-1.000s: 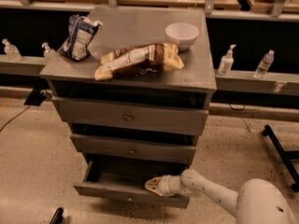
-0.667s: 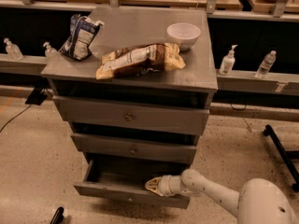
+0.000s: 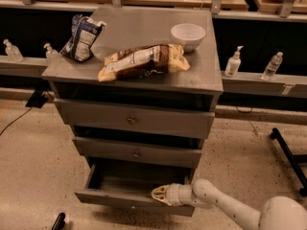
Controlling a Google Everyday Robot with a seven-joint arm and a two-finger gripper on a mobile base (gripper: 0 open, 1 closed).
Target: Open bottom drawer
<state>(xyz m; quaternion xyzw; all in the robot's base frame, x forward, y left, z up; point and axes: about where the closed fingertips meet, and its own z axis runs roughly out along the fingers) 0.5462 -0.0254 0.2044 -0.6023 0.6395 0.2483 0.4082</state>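
Gripper (image 3: pixel 157 194) sits at the front edge of the bottom drawer (image 3: pixel 115 198), right of its knob (image 3: pixel 133 206).
The drawer front runs left-right and stands partly out; any further pull goes toward the near side. Whether the gripper grips anything cannot be told.

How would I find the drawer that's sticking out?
Find the grey chest of drawers with snack bags and a white bowl on top. Go down to its bottom drawer, where the robot's white end effector rests at the front edge. Unlike the two drawers above, it juts out, showing its inside.

Snack bag (image 3: pixel 144 61), white bowl (image 3: pixel 187 35), chip bag (image 3: pixel 82 37), pump bottle (image 3: pixel 233 64)
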